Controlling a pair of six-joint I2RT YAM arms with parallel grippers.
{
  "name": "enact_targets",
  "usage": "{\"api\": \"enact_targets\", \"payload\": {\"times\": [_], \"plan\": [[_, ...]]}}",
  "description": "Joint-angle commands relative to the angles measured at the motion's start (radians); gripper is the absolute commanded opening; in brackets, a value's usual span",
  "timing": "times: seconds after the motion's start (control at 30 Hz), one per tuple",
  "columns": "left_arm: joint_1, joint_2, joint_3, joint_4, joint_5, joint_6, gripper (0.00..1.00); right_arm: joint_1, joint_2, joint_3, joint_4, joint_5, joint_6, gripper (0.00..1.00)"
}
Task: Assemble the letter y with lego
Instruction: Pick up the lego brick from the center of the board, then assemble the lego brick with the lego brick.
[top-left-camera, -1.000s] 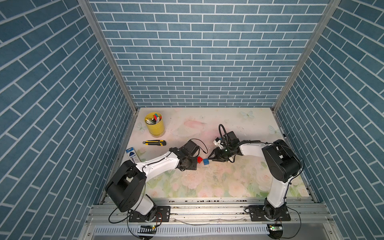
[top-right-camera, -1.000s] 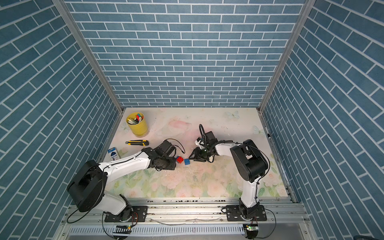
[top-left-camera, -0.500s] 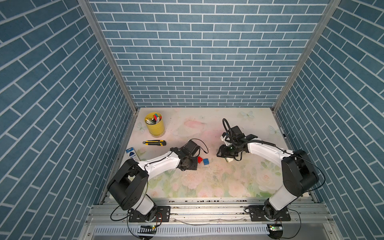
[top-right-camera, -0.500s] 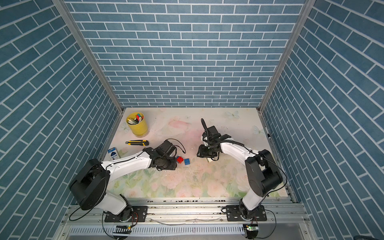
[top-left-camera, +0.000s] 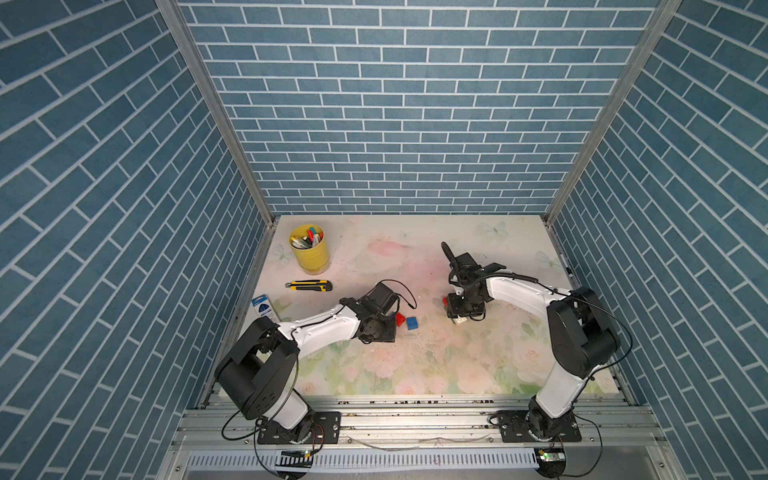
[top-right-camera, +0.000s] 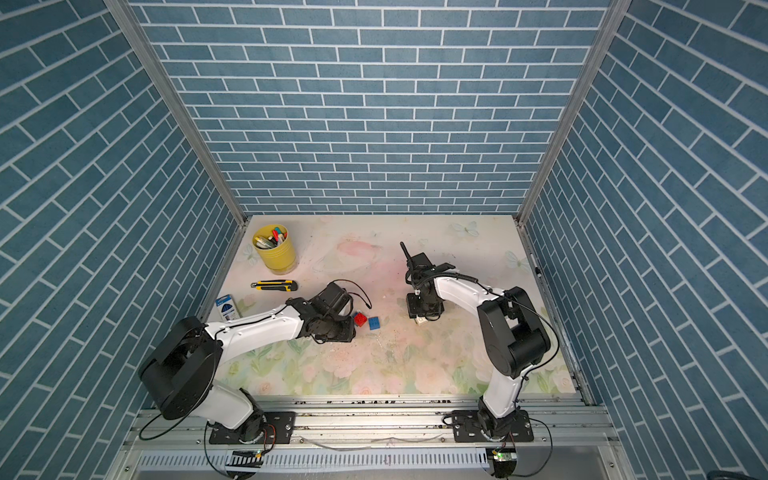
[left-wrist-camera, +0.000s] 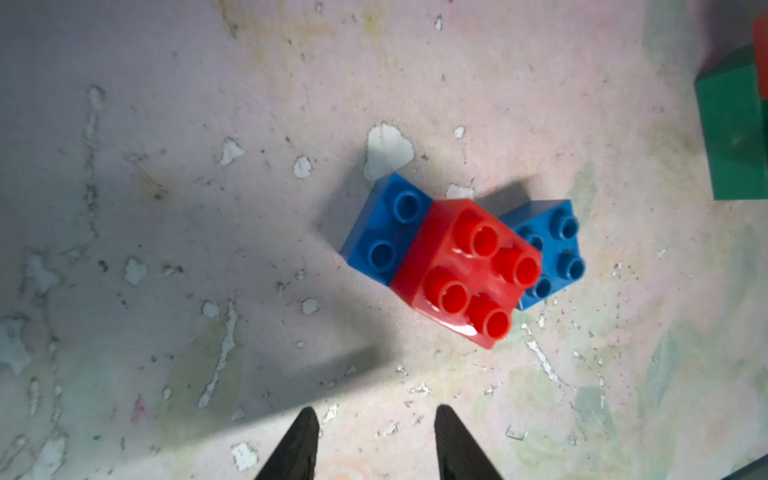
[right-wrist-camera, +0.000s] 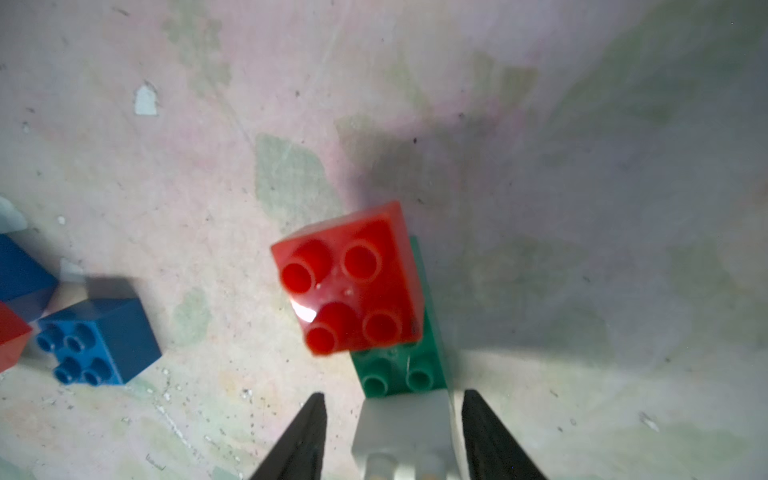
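In the left wrist view a red brick (left-wrist-camera: 465, 270) sits over half of a blue brick (left-wrist-camera: 386, 232), and a second blue brick (left-wrist-camera: 552, 253) lies against its other side. My left gripper (left-wrist-camera: 374, 415) is open just short of them, nothing between its fingers. Both top views show this red brick (top-left-camera: 400, 319) and the loose blue brick (top-left-camera: 412, 323) by the left wrist. To the right, a joined cluster lies on the mat: a red brick (right-wrist-camera: 353, 282) on a green brick (right-wrist-camera: 399, 374), with a white brick (right-wrist-camera: 405, 432) at its end. My right gripper (right-wrist-camera: 394, 392) straddles the white brick, open.
A yellow cup of pens (top-left-camera: 309, 249) stands at the back left. A yellow-black utility knife (top-left-camera: 308, 285) lies in front of it, and a small blue-white box (top-left-camera: 262, 306) sits by the left wall. Metal rails (top-left-camera: 399, 409) run along the front edge.
My right arm has pulled back to the right, away from the middle bricks, and its jaws have widened round the white brick. The left gripper's jaws have narrowed; that arm has hardly moved.
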Motion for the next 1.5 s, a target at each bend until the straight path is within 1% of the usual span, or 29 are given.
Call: {"api": "enact_targets", "payload": {"times": [0.0,0.07,0.1,0.23,0.37,0.57,0.73,0.93,1.07,1.1,1.47], "plan": [[0.002,-0.001,-0.021,0.001,-0.016,-0.008,0.48,-0.001,0.04,0.059,-0.022,0.02,-0.039,0.51],[0.002,-0.007,-0.029,0.003,-0.023,-0.011,0.48,-0.001,0.066,0.075,-0.024,0.02,-0.043,0.47],[0.002,-0.011,-0.035,0.005,-0.026,-0.012,0.48,0.0,0.076,0.081,-0.027,-0.009,-0.044,0.44],[0.003,-0.021,-0.053,0.007,-0.039,-0.015,0.48,0.018,0.092,0.095,-0.031,-0.025,-0.047,0.31],[0.009,-0.027,-0.068,0.013,-0.043,-0.021,0.48,0.072,0.081,0.129,-0.053,-0.02,-0.046,0.26],[0.022,-0.05,-0.08,0.016,-0.047,-0.021,0.49,0.147,0.051,0.183,-0.075,-0.029,-0.007,0.25],[0.031,-0.069,-0.099,0.023,-0.048,-0.021,0.49,0.191,0.053,0.222,-0.08,-0.07,0.033,0.25],[0.041,-0.099,-0.127,0.032,-0.049,-0.023,0.49,0.218,0.088,0.266,-0.097,-0.09,0.084,0.24],[0.046,-0.108,-0.127,0.038,-0.048,-0.023,0.49,0.241,0.119,0.298,-0.111,-0.09,0.101,0.24],[0.046,-0.112,-0.15,0.038,-0.047,-0.023,0.49,0.245,0.131,0.308,-0.118,-0.089,0.106,0.24],[0.057,-0.144,-0.191,0.052,-0.048,-0.024,0.49,0.276,0.198,0.358,-0.153,-0.088,0.138,0.24]]}}
